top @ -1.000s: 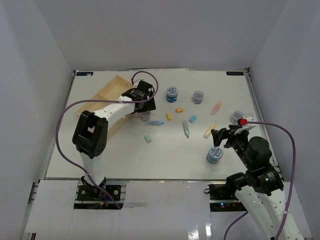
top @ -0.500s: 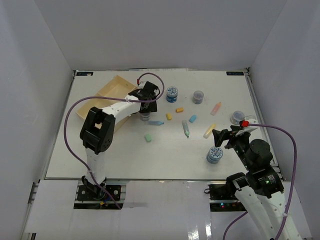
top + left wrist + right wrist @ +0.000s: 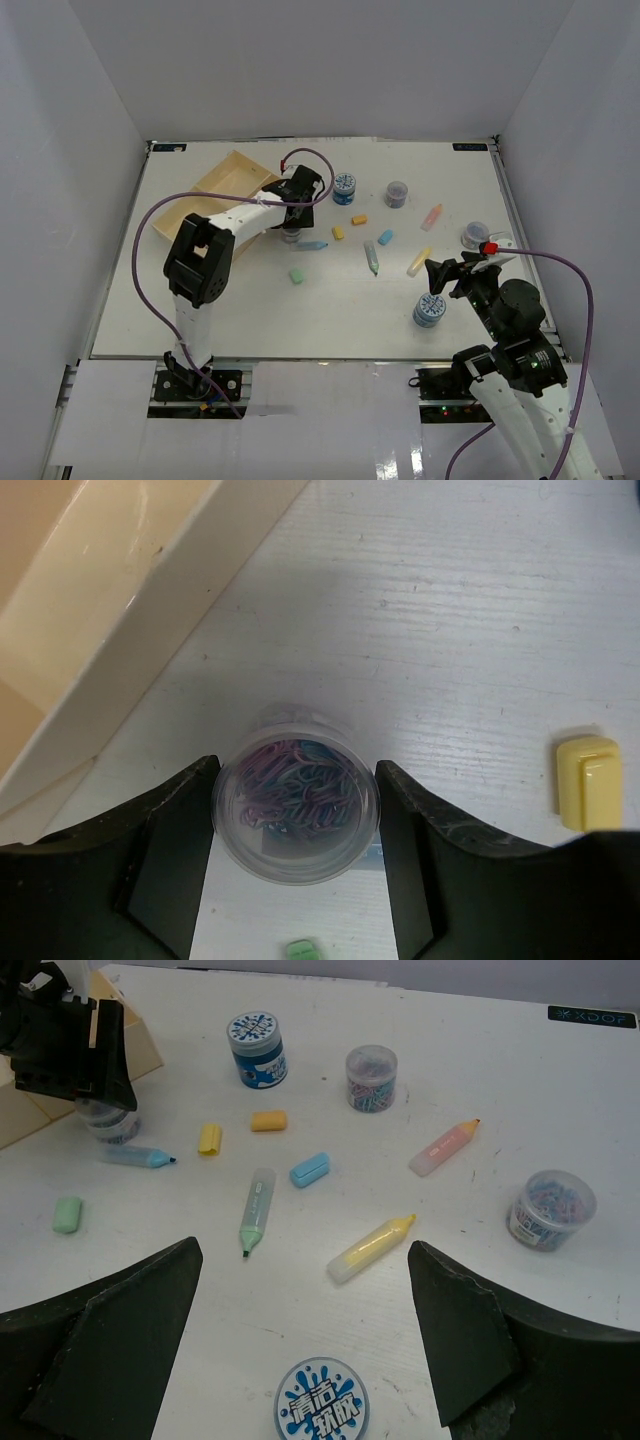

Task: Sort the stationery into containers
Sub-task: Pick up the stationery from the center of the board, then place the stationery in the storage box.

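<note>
Both fingers [image 3: 170, 840] of our left hand [image 3: 296, 780] touch the sides of a clear clip tub [image 3: 296, 815], gripping it. It stands on the counter [image 3: 450, 630] just beside the tray [image 3: 110, 610] wall. A yellow stub [image 3: 587, 780] and a green stub [image 3: 300, 949] lie near it. Our right hand [image 3: 302, 1250] is spread wide, holding nothing, above a blue-and-white tub [image 3: 321, 1402]. Beyond that we see a yellow stick [image 3: 370, 1248] and a green stick [image 3: 256, 1208] flat on the counter, well apart from the tray.
</note>
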Controlling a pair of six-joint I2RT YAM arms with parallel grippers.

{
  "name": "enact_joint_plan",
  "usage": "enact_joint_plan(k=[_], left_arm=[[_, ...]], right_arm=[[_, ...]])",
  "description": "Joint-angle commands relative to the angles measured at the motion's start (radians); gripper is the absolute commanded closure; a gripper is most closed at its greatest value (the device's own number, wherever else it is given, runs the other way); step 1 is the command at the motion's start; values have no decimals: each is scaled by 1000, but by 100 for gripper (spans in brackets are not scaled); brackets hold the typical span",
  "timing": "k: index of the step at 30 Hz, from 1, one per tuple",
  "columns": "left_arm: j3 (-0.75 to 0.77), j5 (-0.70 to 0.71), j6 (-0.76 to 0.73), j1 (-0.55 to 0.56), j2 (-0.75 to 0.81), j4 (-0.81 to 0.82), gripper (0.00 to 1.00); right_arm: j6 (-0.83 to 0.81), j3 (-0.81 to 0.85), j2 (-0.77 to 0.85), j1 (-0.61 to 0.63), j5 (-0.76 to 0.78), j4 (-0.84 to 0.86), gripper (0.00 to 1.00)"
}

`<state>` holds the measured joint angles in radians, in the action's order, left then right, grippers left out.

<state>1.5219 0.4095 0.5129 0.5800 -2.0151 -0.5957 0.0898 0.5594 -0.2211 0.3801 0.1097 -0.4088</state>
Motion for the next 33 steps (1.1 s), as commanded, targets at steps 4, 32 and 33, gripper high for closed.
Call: enact_joint_plan(k=[4, 32, 33], left_arm=[[99, 24, -33, 1, 154, -49, 51], [534, -63, -94, -433, -108, 5, 50], [526, -77, -87, -439, -122, 8, 50]], right_arm=[[-5, 2, 8, 3, 13, 47, 10], [-21, 36, -70, 3, -142, 42, 10], [-19, 36, -72, 3, -139, 44, 10]])
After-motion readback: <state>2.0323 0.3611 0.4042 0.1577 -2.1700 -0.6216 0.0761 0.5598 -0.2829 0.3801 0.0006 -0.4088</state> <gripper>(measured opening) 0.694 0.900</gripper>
